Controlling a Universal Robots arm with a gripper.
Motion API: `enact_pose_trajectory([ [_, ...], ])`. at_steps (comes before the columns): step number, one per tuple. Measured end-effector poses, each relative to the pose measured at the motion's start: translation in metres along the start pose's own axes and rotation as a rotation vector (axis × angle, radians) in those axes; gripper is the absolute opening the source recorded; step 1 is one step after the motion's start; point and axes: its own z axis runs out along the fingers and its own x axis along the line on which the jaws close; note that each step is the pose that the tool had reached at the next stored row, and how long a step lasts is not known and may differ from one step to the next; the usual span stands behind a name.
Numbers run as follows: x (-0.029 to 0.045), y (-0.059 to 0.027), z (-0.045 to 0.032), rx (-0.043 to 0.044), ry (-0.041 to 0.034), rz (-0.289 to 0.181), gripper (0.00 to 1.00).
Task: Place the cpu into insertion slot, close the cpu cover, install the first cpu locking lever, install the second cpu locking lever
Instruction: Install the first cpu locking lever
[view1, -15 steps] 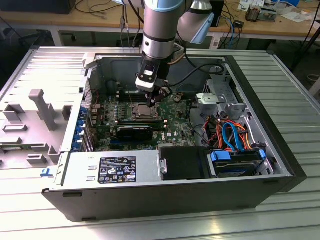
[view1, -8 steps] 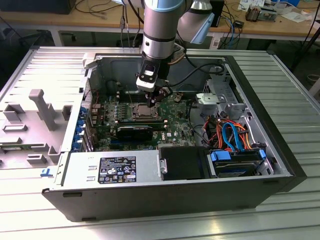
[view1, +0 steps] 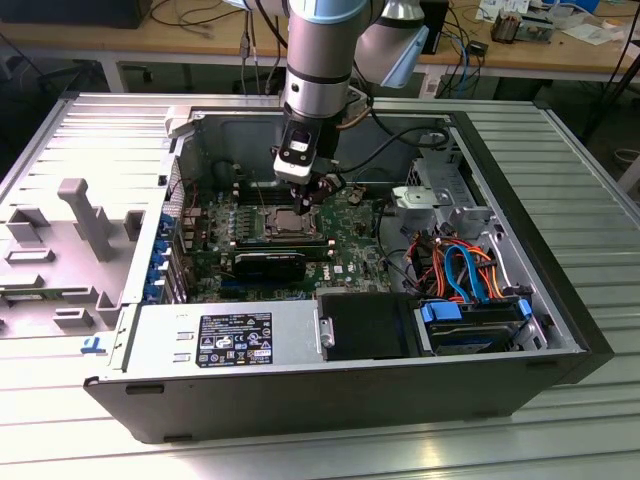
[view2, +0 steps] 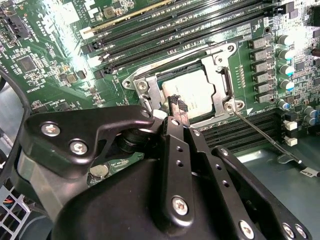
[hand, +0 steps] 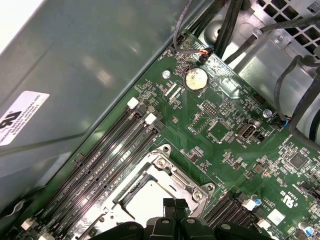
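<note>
The gripper's black body sits closest in the second wrist view, its fingertips drawn together with nothing between them. In the first wrist view the same closed gripper points down at the socket area. The exterior view shows the gripper hanging inside the open computer case, low over the green circuit board. On that board, long black memory slots flank the insertion slot, a square socket with a silver rim. The cpu cover lies down over the socket, its window framing the chip. The cpu sits inside the insertion slot with its dull silver top facing up. It lies just beyond and beneath the fingertips, which hover over its near edge; whether they touch it cannot be told. A thin metal locking lever runs out from one socket corner across the neighbouring memory slots. A round coin battery lies well apart on the board.
</note>
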Motion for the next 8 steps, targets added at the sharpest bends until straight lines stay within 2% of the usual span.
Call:
enact_pose_trajectory([
  [8, 0.0, 0.0, 0.0, 0.0002, -0.0012, -0.017, 0.11],
])
